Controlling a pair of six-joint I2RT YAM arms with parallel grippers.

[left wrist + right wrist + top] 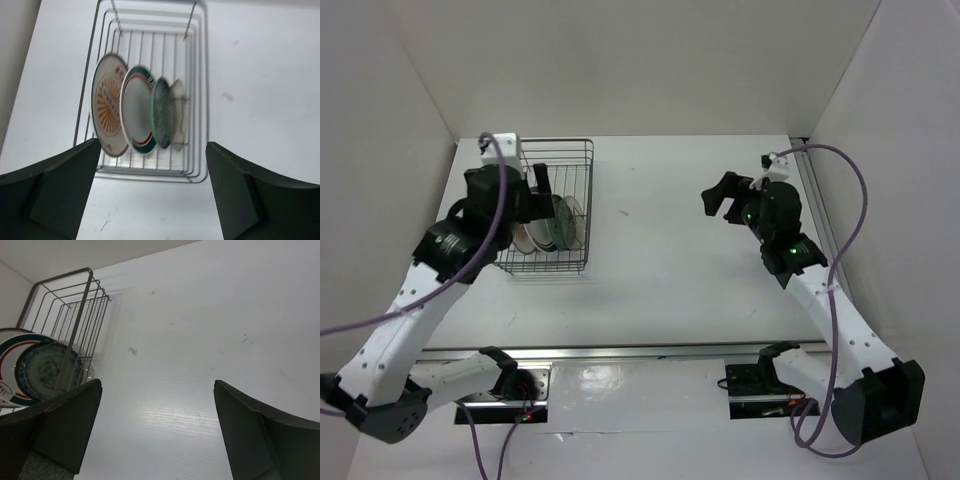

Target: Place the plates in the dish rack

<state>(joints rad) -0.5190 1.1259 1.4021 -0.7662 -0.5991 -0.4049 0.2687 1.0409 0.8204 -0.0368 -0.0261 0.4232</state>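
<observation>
Left pincer [542, 188]: jaws wide, empty, well above the rack.
Plates: four on edge side by side directly below and ahead of it: orange plate [106, 112], green-rimmed plate [136, 117], blue-green plate [161, 112], grey plate [177, 112]. The row runs across the rack.
Rack [199, 100]: long axis points away from the left arm; far half bare.
Right pincer [718, 196]: wide, empty, over the surface [260, 90], well apart from the rack.
Nearer arm: left.
In the way: rack rim wires, probably, if the left arm backs out low; no plate shows outside.
</observation>
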